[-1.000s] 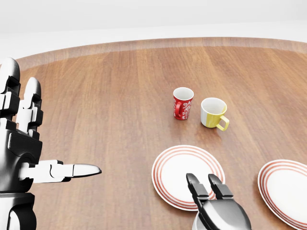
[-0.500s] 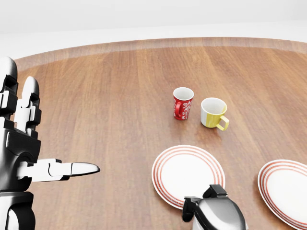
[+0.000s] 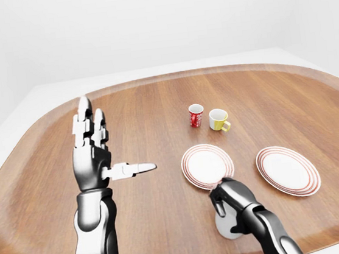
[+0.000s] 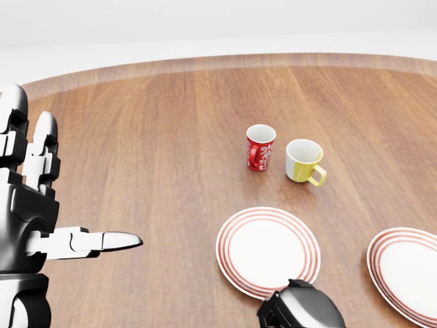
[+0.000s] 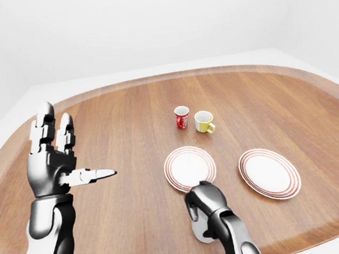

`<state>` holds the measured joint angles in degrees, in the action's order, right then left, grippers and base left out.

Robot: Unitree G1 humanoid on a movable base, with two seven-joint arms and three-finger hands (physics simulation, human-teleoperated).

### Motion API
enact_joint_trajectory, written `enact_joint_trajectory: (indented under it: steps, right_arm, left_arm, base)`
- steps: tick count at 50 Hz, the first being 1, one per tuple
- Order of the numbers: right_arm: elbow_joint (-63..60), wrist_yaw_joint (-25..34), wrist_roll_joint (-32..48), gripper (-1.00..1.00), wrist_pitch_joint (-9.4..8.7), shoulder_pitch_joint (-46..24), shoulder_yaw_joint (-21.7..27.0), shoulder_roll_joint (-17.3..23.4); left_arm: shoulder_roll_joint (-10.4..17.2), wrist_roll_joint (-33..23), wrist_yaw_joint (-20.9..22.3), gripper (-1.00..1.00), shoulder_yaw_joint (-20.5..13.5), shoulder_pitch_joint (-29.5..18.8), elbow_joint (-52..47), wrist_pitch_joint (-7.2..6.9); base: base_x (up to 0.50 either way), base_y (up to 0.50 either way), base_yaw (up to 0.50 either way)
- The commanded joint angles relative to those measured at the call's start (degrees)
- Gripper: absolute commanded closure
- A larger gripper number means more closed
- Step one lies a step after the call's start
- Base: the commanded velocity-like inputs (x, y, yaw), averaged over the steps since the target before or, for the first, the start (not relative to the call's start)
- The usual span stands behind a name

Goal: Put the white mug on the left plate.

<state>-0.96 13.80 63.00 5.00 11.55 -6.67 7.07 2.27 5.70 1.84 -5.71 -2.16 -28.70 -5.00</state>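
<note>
The white mug (image 3: 224, 226) stands on the wooden table near the bottom edge, just below the left plate (image 3: 207, 165), which is white with red rings. My right hand (image 3: 226, 198) sits on top of the mug with its fingers curled shut round it; the hand hides most of the mug. In the head view only the hand's back (image 4: 301, 311) shows at the bottom edge, and the mug is out of view. My left hand (image 3: 102, 156) is raised at the left, open and empty, fingers up and thumb pointing right.
A red patterned mug (image 4: 260, 147) and a yellow mug (image 4: 304, 161) stand side by side above the left plate. A second ringed plate (image 3: 288, 170) lies to the right. The oval table's rim (image 3: 152, 80) curves round all of it.
My right hand's fingers, stretched out over the left plate's lower rim a second ago, have curled down and shut. The left hand has barely moved.
</note>
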Motion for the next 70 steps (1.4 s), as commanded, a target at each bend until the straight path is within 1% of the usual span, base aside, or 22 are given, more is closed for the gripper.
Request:
enact_joint_trajectory:
  steps: [1, 5, 11, 16, 17, 20, 21, 31, 35, 38, 40, 44, 47, 48, 55, 56, 58, 59, 64, 67, 69, 70]
  right_arm:
    - [-9.4, 12.8, -15.0, 1.00, 0.00, 4.1, -2.0, -1.9]
    - [-12.9, 16.8, -21.2, 1.00, 0.00, 4.7, -3.2, -1.6]
    - [-18.0, 20.7, -26.9, 1.00, 0.00, 3.9, -3.4, -1.8]
    - [-21.1, 22.5, -29.5, 1.00, 0.00, 2.3, -3.4, -1.8]
    - [-22.1, 23.2, -30.1, 1.00, -0.89, 1.8, -3.3, -2.0]
    - [-23.5, 23.7, -30.5, 1.00, -2.29, 1.0, -3.5, -2.0]
    - [-24.2, 24.2, -30.8, 1.00, -3.15, 0.4, -3.5, -2.1]
    - [-27.3, 25.7, -31.4, 1.00, -6.75, -2.4, -4.1, -2.5]
    - [-27.5, 26.1, -31.3, 1.00, -7.60, -3.8, -4.2, -2.8]
    - [-27.3, 26.2, -31.3, 1.00, -7.97, -4.9, -4.1, -2.9]
    - [-26.6, 26.2, -30.9, 1.00, -7.78, -5.9, -3.7, -2.9]
    - [-26.0, 26.2, -31.0, 1.00, -8.39, -8.5, -2.7, -3.3]
    - [-24.5, 26.2, -30.2, 1.00, -7.96, -11.3, -1.5, -3.1]
    - [-23.9, 26.2, -30.2, 1.00, -8.30, -13.0, -0.7, -3.2]
    - [-19.8, 26.2, -29.0, 1.00, -6.87, -19.5, 2.6, -2.4]
    - [-18.5, 26.2, -28.5, 1.00, -6.31, -21.2, 3.3, -1.9]
    - [-17.5, 26.2, -28.2, 1.00, -6.02, -22.9, 4.2, -1.6]
    - [-15.9, 26.2, -27.9, 1.00, -5.70, -25.1, 5.0, -1.0]
    - [-11.1, 25.7, -26.4, 1.00, -3.99, -30.6, 7.1, 0.8]
    - [-7.5, 23.7, -24.8, 1.00, -1.70, -33.4, 7.7, 2.1]
    - [-6.2, 22.7, -24.3, 1.00, -1.21, -34.4, 7.9, 2.2]
    - [-4.4, 21.1, -22.8, 1.00, 0.00, -35.1, 7.8, 3.0]
  left_arm:
    - [-0.1, -0.1, 0.0, -0.98, 0.1, 0.2, 0.0, 0.00]
    - [-0.1, -0.1, 0.0, -0.98, 0.1, 0.3, 0.0, 0.00]
    - [-0.1, -0.2, 0.1, -0.98, 0.2, 0.4, -0.1, 0.00]
    - [-0.1, -0.1, 0.1, -0.98, 0.2, 0.4, -0.1, 0.00]
    - [-0.1, -0.1, 0.1, -0.99, 0.1, 0.4, 0.0, 0.00]
    - [-0.1, -0.1, 0.1, -0.99, 0.1, 0.4, 0.1, 0.00]
    - [-0.2, -0.2, 0.2, -0.99, 0.2, 0.6, 0.2, 0.00]
    - [-0.2, -0.4, 0.3, -0.99, 0.3, 0.7, 0.1, 0.00]
    - [-0.2, -0.5, 0.3, -0.98, 0.4, 0.7, 0.1, 0.00]
    - [-0.2, -0.4, 0.4, -0.98, 0.3, 0.6, 0.0, 0.00]
    - [-0.2, -0.4, 0.3, -0.98, 0.3, 0.6, 0.1, 0.00]
    - [-0.2, -0.4, 0.4, -0.98, 0.3, 0.6, 0.1, 0.00]
    - [-0.2, -0.5, 0.4, -0.98, 0.4, 0.6, 0.2, 0.00]
    - [-0.2, -0.5, 0.4, -0.98, 0.4, 0.6, 0.1, 0.00]
    - [-0.2, -0.5, 0.3, -0.99, 0.4, 0.5, 0.3, 0.00]
    - [-0.2, -0.5, 0.3, -0.98, 0.4, 0.5, 0.3, 0.00]
    - [-0.2, -0.5, 0.3, -0.98, 0.4, 0.5, 0.3, 0.00]
    - [-0.2, -0.6, 0.3, -0.98, 0.4, 0.5, 0.4, 0.00]
    - [-0.2, -0.6, 0.3, -0.98, 0.4, 0.5, 0.5, 0.00]
    - [-0.2, -0.6, 0.3, -0.99, 0.4, 0.5, 0.4, 0.00]
    - [-0.2, -0.6, 0.3, -0.98, 0.4, 0.5, 0.4, 0.00]
    - [-0.2, -0.6, 0.3, -0.98, 0.4, 0.5, 0.5, 0.00]
  base:
    - [0.00, 0.00, 0.00]
    - [0.00, 0.00, 0.00]
    - [0.00, 0.00, 0.00]
    - [0.00, 0.00, 0.00]
    - [0.00, 0.00, 0.00]
    - [0.00, 0.00, 0.00]
    - [0.00, 0.00, 0.00]
    - [0.00, 0.00, 0.00]
    - [0.00, 0.00, 0.00]
    - [0.00, 0.00, 0.00]
    - [0.00, 0.00, 0.00]
    - [0.00, 0.00, 0.00]
    - [0.00, 0.00, 0.00]
    - [0.00, 0.00, 0.00]
    - [0.00, 0.00, 0.00]
    - [0.00, 0.00, 0.00]
    - [0.00, 0.00, 0.00]
    - [0.00, 0.00, 0.00]
    - [0.00, 0.00, 0.00]
    - [0.00, 0.00, 0.00]
    - [0.00, 0.00, 0.00]
    - [0.00, 0.00, 0.00]
